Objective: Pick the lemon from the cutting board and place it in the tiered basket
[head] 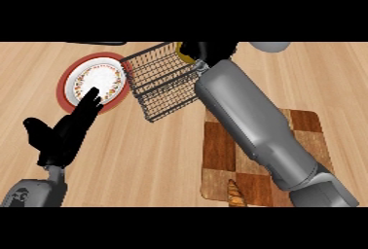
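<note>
The lemon [186, 59] shows only as a yellow sliver at the top centre of the frame, beneath the right hand [208, 50], over the top edge of the wire basket [161, 80]. The hand's dark fingers curl round the lemon. The right forearm crosses the checkered board [223, 155] at lower right, where a brown, ridged item [235, 194] lies. At left, the left hand [68, 131] hovers open above the bench [144, 155], fingertips by a red-rimmed plate [97, 80].
</note>
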{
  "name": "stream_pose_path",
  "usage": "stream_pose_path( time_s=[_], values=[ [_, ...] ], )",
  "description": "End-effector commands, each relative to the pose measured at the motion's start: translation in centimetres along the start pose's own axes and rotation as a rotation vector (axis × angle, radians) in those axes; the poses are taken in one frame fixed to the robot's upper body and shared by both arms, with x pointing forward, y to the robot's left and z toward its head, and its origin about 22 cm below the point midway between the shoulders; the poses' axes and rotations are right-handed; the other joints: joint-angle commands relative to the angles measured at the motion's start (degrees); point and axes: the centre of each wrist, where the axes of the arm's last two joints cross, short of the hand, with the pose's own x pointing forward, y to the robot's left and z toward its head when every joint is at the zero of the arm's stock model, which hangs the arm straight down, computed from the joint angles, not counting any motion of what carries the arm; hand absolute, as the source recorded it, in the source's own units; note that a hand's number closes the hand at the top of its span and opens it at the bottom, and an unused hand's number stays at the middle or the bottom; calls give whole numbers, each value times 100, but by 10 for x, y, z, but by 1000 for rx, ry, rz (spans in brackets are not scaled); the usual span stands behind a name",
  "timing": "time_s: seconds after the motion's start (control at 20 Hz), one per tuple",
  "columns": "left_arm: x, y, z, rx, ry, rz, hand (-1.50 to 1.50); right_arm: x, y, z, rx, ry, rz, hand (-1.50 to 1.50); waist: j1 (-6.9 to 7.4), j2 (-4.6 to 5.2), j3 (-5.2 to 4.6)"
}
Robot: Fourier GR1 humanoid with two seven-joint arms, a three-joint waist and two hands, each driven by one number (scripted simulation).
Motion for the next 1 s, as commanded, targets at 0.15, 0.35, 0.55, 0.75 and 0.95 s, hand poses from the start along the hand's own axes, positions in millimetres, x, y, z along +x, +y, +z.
stream_pose_path(
  time_s=[0.15,0.35,0.55,0.75,0.95],
  values=[
    [-4,10,2,18,13,-5,0,3,-11,-12,-118,226,-372,-150,-44,-5,3],
    [-4,3,-2,33,34,8,0,6,-25,-19,-192,238,-543,-150,-205,-54,5],
    [-13,16,8,61,49,27,0,2,-40,-26,-274,268,-642,-150,-410,-150,-1],
    [-13,17,15,71,54,15,0,-22,-40,-22,-364,277,-648,-150,-523,-214,3],
    [-20,20,18,103,63,9,0,-33,-65,-24,-426,319,-642,-150,-650,-249,2]
  ],
)
